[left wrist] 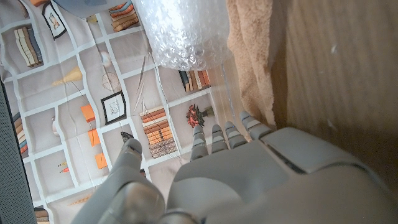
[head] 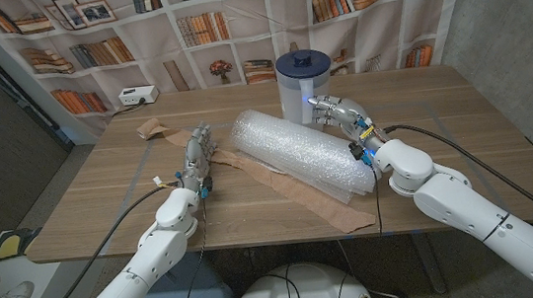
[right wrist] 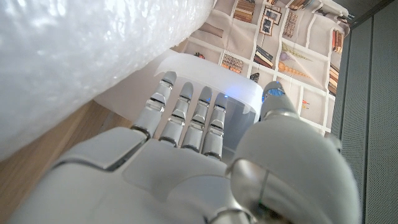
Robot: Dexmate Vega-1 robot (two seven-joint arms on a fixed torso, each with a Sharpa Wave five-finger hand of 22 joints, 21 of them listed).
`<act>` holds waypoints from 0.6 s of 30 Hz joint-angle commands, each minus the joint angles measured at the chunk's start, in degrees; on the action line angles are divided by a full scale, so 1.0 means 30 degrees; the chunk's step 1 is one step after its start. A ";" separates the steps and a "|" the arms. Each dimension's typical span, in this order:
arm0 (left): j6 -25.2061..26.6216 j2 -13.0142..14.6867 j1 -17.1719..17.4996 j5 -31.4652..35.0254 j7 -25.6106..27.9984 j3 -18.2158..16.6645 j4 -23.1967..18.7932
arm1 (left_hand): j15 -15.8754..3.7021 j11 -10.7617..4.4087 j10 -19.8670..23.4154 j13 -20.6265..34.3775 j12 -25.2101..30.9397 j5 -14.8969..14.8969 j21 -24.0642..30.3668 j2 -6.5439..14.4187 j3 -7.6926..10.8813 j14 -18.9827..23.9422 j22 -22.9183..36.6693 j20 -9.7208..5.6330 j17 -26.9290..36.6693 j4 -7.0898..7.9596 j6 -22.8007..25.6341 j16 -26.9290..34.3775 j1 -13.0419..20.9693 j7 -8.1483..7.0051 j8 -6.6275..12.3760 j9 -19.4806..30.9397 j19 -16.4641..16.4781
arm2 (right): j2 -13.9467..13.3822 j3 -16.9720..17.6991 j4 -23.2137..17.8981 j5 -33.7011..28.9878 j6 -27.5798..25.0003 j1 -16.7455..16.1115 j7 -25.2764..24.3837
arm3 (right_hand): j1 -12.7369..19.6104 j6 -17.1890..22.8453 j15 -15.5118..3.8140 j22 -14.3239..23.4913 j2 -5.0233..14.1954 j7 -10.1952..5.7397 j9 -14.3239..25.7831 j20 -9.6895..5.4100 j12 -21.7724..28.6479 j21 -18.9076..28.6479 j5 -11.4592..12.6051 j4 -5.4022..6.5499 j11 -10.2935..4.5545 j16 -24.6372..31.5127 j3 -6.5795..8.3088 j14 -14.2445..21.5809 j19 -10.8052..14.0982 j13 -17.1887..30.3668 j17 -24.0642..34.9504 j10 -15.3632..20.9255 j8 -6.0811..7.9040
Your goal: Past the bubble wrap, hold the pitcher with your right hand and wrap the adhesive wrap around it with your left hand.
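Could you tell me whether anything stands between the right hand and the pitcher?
Nothing visible does. The right hand is right at the pitcher, fingers reaching its side, not yet closed on it. The bubble wrap lies beside the hand, toward the table's middle, not between them.

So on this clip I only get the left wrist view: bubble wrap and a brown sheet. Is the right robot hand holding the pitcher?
Observer: No. In the head view the right robot hand is beside the pitcher. Its fingers stretch toward the white wall but are not closed around it.
Operator: Where's the pitcher relative to the roll?
Observer: Behind the bubble wrap, near the far edge of the table. It stands upright with a dark blue lid on.
Operator: And is the left robot hand carrying anything?
Observer: Nothing. The left robot hand is left of the roll with its fingers straight. A crumpled brown piece lies beyond it, untouched.
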 commanded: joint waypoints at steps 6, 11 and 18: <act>0.0220 0.0120 0.0223 0.0049 0.0196 0.0028 -0.0366 | 0.0125 -0.0047 0.0115 0.0089 0.0046 0.0063 0.0018 0.0225 -0.0026 -0.0057 0.0094 0.0057 0.0034 0.0024 0.0130 0.0078 0.0087 -0.0007 0.0028 0.0054 0.0004 | -0.0177 -0.0201 0.0128 0.0076 0.0230 0.0146 0.0174 | 0.0598 0.0014 -0.0902 0.0390 0.0113 0.0004 0.0227 -0.0772 -0.0241 0.1556 0.0089 0.0075 -0.0262 -0.0006 -0.0169 0.0295 0.3306 0.0004 -0.0237 0.0050 0.0206; 0.0245 0.0129 0.0261 0.0035 0.0218 0.0022 -0.0423 | 0.0104 0.0009 0.0154 0.0090 0.0063 0.0063 0.0026 0.0233 -0.0026 -0.0065 0.0094 0.0078 0.0033 0.0023 0.0146 0.0076 0.0092 0.0004 0.0034 0.0054 0.0022 | -0.0237 -0.0222 0.0154 0.0095 0.0273 0.0147 0.0260 | 0.0659 0.0019 -0.0828 0.0563 0.0149 -0.0011 0.0214 -0.1002 -0.0331 0.1902 0.0082 0.0113 -0.0289 -0.0082 -0.0235 0.0183 0.3791 -0.0009 -0.0261 0.0032 0.0208; 0.0298 0.0119 0.0249 0.0035 0.0178 0.0078 -0.0428 | 0.0104 -0.0011 0.0183 0.0090 0.0075 0.0062 0.0028 0.0239 -0.0028 -0.0069 0.0095 0.0063 0.0033 0.0023 0.0136 0.0076 0.0095 -0.0014 0.0029 0.0055 0.0024 | -0.0253 -0.0207 0.0017 0.0095 0.0148 0.0089 0.0086 | 0.0809 0.0017 -0.1064 0.0746 0.0256 0.0031 0.0193 -0.1435 -0.0453 0.2449 0.0070 0.0129 -0.0255 0.0133 -0.0291 0.0630 0.4653 -0.0057 -0.0172 0.0052 0.0206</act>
